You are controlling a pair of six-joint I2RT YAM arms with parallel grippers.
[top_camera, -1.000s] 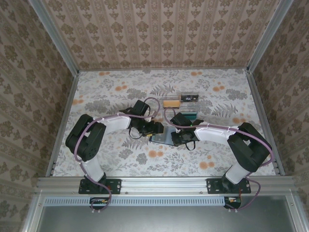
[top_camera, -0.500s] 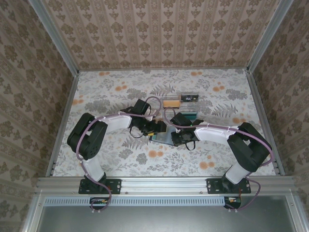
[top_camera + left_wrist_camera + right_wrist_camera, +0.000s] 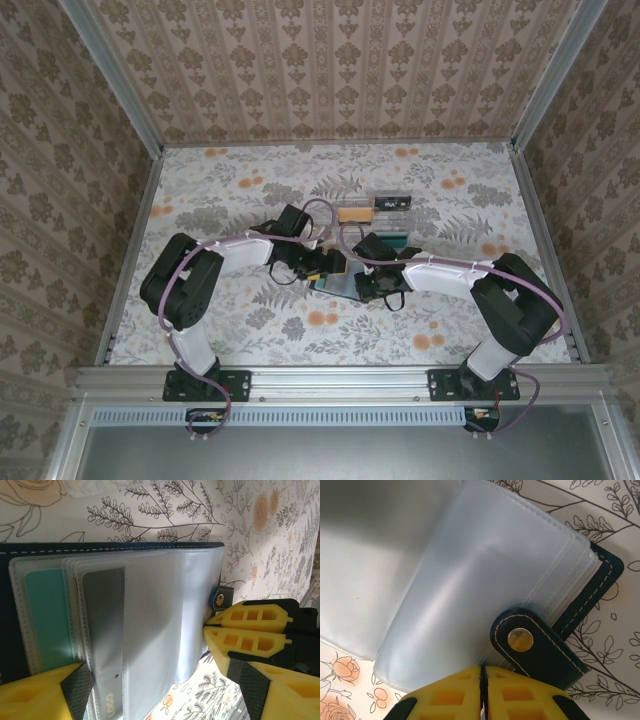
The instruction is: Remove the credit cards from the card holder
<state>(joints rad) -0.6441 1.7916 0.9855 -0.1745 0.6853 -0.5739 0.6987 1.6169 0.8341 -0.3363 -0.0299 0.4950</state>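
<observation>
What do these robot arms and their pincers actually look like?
The left arm and right arm have white links and bulky black joints, with a mauve cable looping along each. The left gripper and right gripper have chunky yellow plastic fingers with moulded hollows; the left's carry black textured pads.

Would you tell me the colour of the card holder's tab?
The tab is dark navy, best in the right wrist view.

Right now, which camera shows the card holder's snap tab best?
Right wrist: the dark stitched tab with its round metal snap sits large, unobstructed. Left wrist catches it small at the dark blue card holder's edge. Top external: too small to tell.
</observation>
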